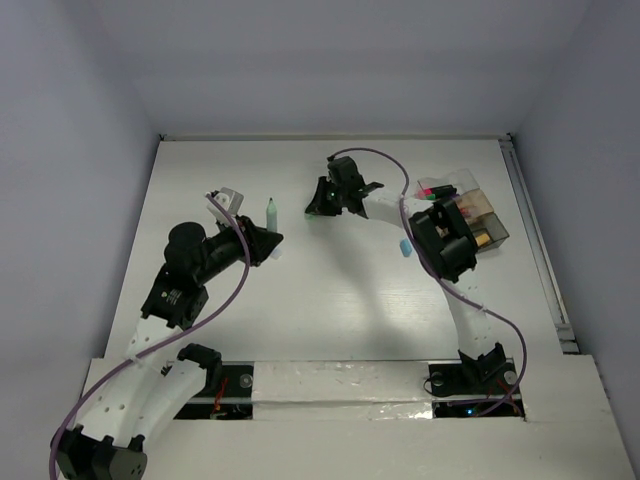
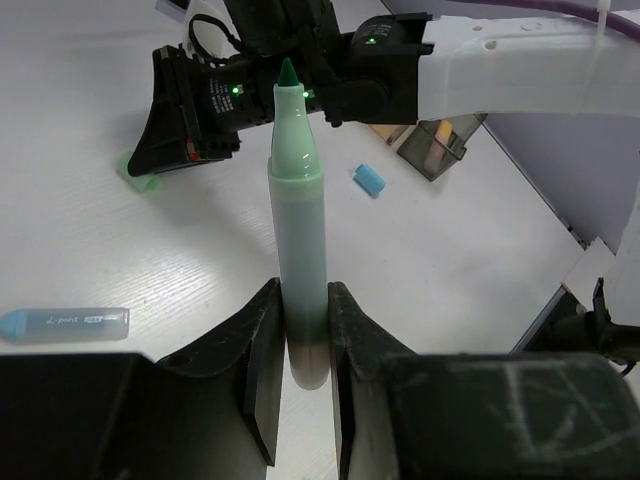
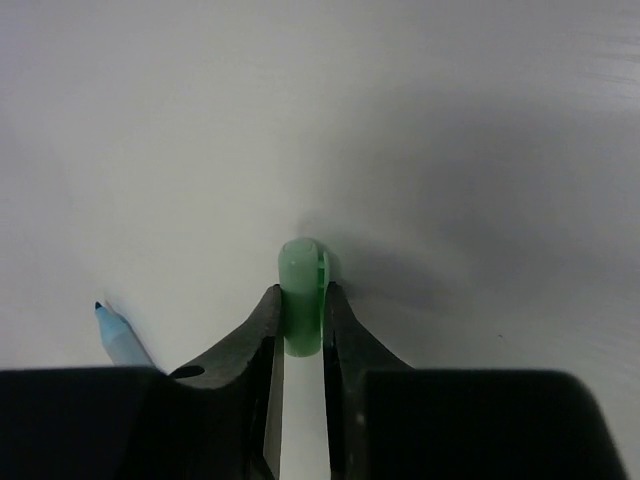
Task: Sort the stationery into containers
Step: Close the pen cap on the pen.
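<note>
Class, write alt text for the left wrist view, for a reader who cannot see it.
The left gripper grips an uncapped green plastic marker pen, tip pointing away. Beyond, the right gripper pinches a pale green cap on the white table; a small blue cap lies apart.

Uncapped green highlighter point(image 2: 298, 230) held by its tail; green cap point(image 3: 300, 295) pinched, well apart.

**Robot lab bench**

Seems a lab test cell. Under the left pincer point(image 1: 268, 245) and right pincer point(image 1: 315, 212) a white table point(image 1: 330, 300), plain grey walls point(image 1: 350, 60) closing beyond them; behind them, arm bases point(image 1: 480, 372) bolted on a taped board point(image 1: 340, 385), purple cables point(image 1: 375, 152) loose.
</note>
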Action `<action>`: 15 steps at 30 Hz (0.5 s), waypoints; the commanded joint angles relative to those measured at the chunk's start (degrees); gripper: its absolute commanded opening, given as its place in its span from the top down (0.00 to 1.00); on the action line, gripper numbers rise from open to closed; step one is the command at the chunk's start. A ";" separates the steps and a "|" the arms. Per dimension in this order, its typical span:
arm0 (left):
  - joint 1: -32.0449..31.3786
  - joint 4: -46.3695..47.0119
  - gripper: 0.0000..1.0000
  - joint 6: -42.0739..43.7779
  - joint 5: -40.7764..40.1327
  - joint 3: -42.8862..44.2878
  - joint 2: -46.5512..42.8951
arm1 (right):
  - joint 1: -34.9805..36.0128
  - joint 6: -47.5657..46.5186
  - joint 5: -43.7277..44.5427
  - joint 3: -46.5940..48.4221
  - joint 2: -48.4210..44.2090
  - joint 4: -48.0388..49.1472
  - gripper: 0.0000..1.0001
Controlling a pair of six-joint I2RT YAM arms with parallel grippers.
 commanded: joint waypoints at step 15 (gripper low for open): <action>0.88 40.01 1.00 -24.99 29.29 -5.63 4.54 | -0.58 9.68 -12.33 -39.39 -40.83 55.45 1.00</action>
